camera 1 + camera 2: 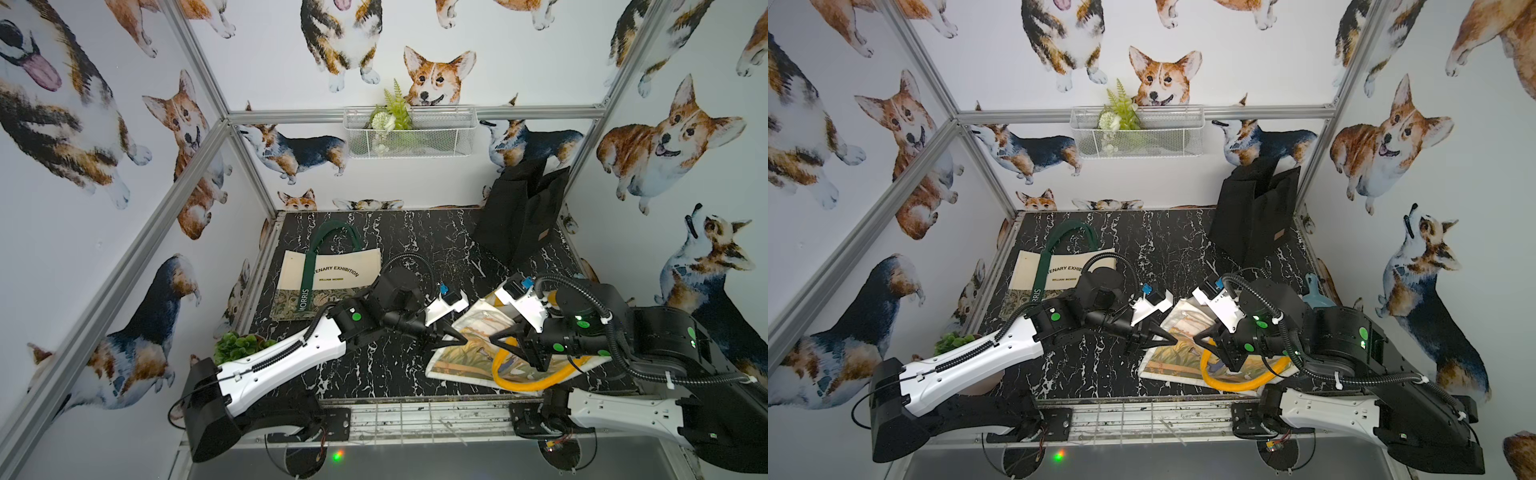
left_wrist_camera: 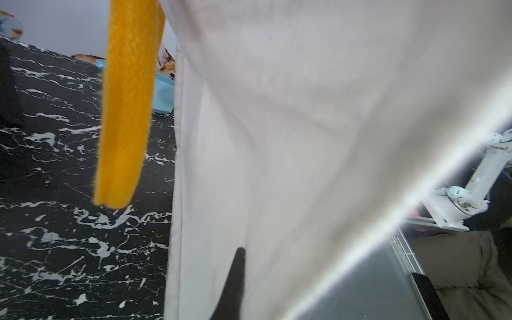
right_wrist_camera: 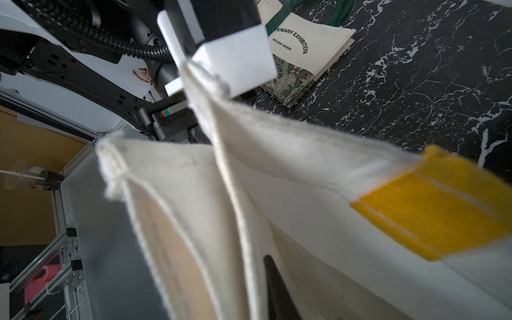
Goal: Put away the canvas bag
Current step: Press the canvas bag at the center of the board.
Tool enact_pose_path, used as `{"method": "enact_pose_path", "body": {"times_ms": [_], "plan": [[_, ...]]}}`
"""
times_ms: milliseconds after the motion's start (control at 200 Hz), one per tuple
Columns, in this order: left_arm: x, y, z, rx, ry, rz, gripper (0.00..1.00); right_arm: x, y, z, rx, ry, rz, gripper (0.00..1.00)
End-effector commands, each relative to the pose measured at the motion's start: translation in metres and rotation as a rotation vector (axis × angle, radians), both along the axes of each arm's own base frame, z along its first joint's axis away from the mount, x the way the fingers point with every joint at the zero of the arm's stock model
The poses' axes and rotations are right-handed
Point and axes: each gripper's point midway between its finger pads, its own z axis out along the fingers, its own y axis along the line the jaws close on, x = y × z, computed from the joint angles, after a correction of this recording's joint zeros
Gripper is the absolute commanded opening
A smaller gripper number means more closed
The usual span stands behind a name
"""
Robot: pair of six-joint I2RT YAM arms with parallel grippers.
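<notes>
Canvas bag [image 1: 461,362], edge inside left hand [image 1: 463,340]

The table [image 1: 415,241] lies bare through the middle, between the cream tote [image 1: 332,266] lying flat at the back left and the black bag [image 1: 519,216] standing upright in the back right corner. The painted bag [image 1: 465,357], partly lifted, fills the front right, with the right arm [image 1: 623,409] over it. The left arm [image 1: 282,361] slants across the front left, above a small plant [image 1: 239,345]. Between that arm and the painted bag a dark strip is open. A wire basket [image 1: 409,133] juts from the back wall, well above.
</notes>
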Motion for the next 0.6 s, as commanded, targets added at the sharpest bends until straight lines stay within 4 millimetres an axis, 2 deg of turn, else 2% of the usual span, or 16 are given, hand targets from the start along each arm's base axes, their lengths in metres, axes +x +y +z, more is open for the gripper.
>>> {"method": "enact_pose_path", "body": {"times_ms": [0, 50, 105, 160, 206, 266, 271, 396, 436, 466, 531, 596], "plan": [[-0.022, 0.005, 0.008, -0.026, 0.041, -0.144, 0.0, -0.01, 0.017, 0.009, 0.049, -0.009, 0.113, 0.47], [-0.027, 0.005, 0.01, -0.03, 0.051, -0.176, 0.0, -0.011, 0.02, 0.009, 0.044, -0.022, 0.142, 0.51], [-0.029, 0.005, 0.012, -0.029, 0.057, -0.192, 0.0, -0.011, 0.022, 0.009, 0.042, -0.039, 0.163, 0.52], [-0.028, 0.005, 0.013, -0.029, 0.051, -0.189, 0.0, -0.01, 0.025, 0.01, 0.037, -0.052, 0.171, 0.46], [-0.029, 0.006, 0.016, -0.036, 0.045, -0.188, 0.0, -0.007, 0.027, 0.01, 0.031, -0.057, 0.168, 0.33], [-0.029, 0.008, 0.019, -0.041, 0.034, -0.185, 0.0, -0.005, 0.029, 0.009, 0.015, -0.056, 0.165, 0.0], [-0.029, 0.008, 0.019, -0.04, 0.033, -0.183, 0.0, -0.005, 0.029, 0.009, 0.013, -0.057, 0.164, 0.0], [-0.023, 0.01, 0.015, -0.008, 0.009, -0.136, 0.0, 0.003, 0.029, 0.004, -0.025, -0.056, 0.121, 0.0], [-0.022, 0.012, 0.013, 0.005, 0.009, -0.121, 0.14, 0.007, 0.028, 0.006, -0.025, -0.066, 0.097, 0.0], [-0.021, 0.012, 0.009, 0.015, 0.009, -0.114, 0.2, 0.011, 0.027, 0.008, -0.024, -0.074, 0.077, 0.0], [-0.022, 0.015, 0.004, 0.029, 0.016, -0.108, 0.29, 0.02, 0.023, 0.017, -0.018, -0.108, 0.025, 0.0], [-0.024, 0.019, 0.0, 0.037, 0.018, -0.101, 0.32, 0.03, 0.015, 0.031, -0.003, -0.151, -0.042, 0.0]]}}
